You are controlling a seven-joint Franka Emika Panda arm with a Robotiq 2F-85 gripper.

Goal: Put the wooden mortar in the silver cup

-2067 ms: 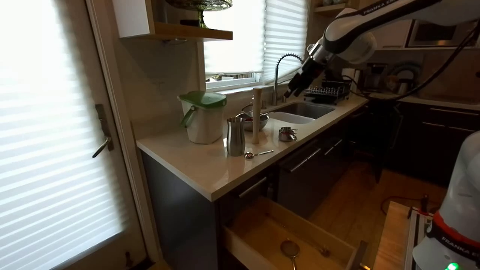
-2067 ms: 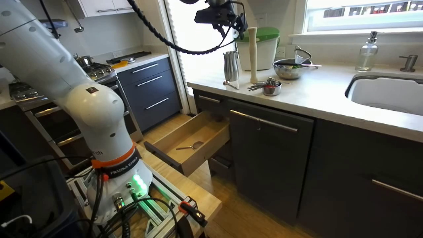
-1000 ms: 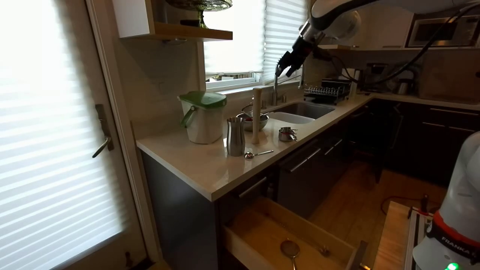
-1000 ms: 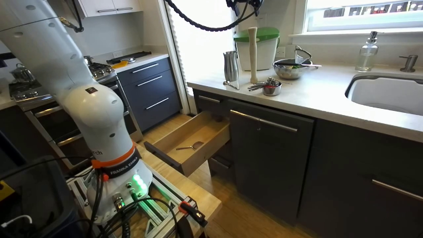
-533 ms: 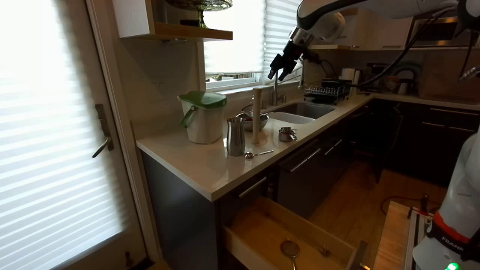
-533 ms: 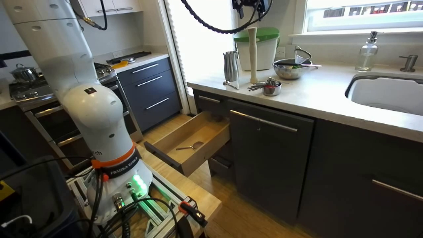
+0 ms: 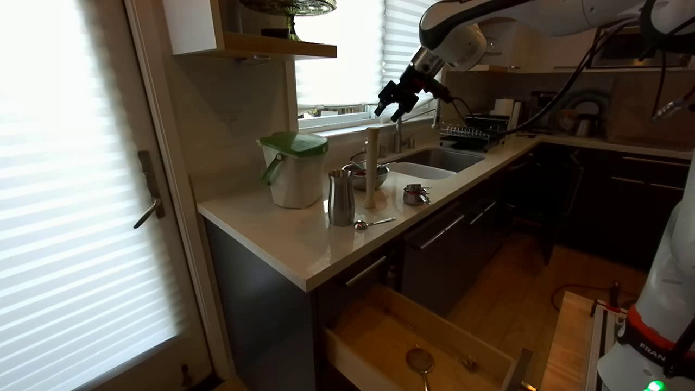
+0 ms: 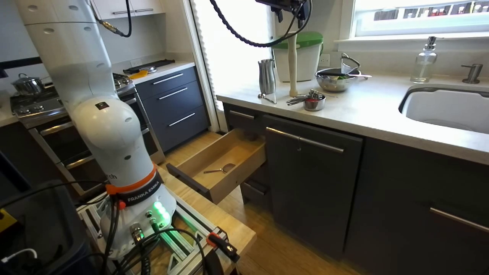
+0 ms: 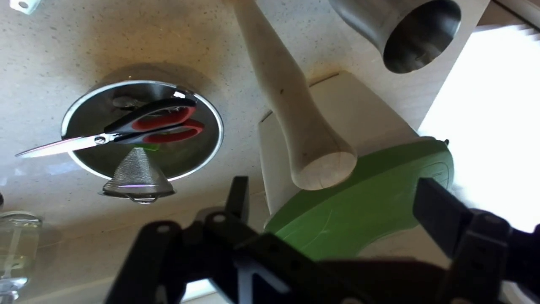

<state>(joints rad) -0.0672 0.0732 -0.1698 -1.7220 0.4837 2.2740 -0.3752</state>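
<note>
In an exterior view I have the wooden mortar [image 7: 371, 168] standing upright on the counter [image 7: 271, 233], mid-frame, with the silver cup [image 7: 341, 198] upright just left of it. Higher, right of centre, my gripper [image 7: 387, 115] hangs with its jaws wide apart. In my wrist view, scissors [image 9: 124, 124] lie across the metal bowl [image 9: 187, 153] at left.

The wooden mortar [image 9: 291, 105] is pale tan, marked with a small dark spot; the silver cup [image 7: 341, 198] is metallic grey and the gripper [image 7: 386, 115] black. The container [image 7: 296, 184] is white with a green lid [image 7: 296, 142], and the scissors [image 9: 101, 139] have black-and-red handles [image 9: 165, 122]. The countertop [image 9: 50, 50] is pale, patterned with fine dark speckles.
</note>
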